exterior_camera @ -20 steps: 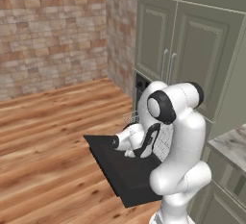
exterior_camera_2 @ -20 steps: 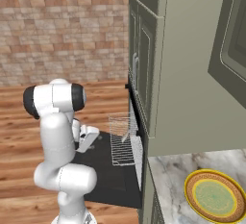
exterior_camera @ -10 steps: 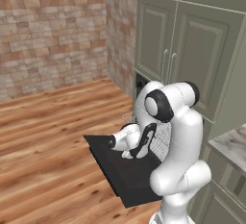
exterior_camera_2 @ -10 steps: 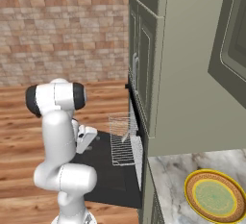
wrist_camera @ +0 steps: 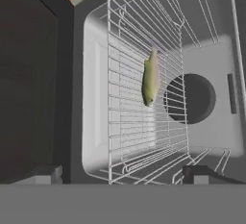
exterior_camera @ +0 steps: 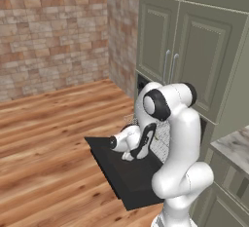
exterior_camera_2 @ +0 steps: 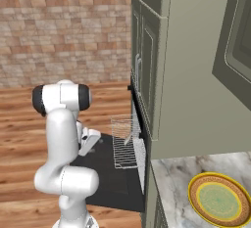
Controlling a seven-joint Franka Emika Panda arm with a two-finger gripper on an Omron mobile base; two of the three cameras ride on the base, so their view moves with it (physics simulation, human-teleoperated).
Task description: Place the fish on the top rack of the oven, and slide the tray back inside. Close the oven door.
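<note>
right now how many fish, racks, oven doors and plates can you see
fish: 1
racks: 2
oven doors: 1
plates: 1
total: 5

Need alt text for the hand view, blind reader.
A slender pale grey-green fish lies on a silver wire-grid rack, inside a pale grey oven interior with a dark round opening. Two dark gripper fingertips rise at the bottom, spread apart, holding nothing.
</note>
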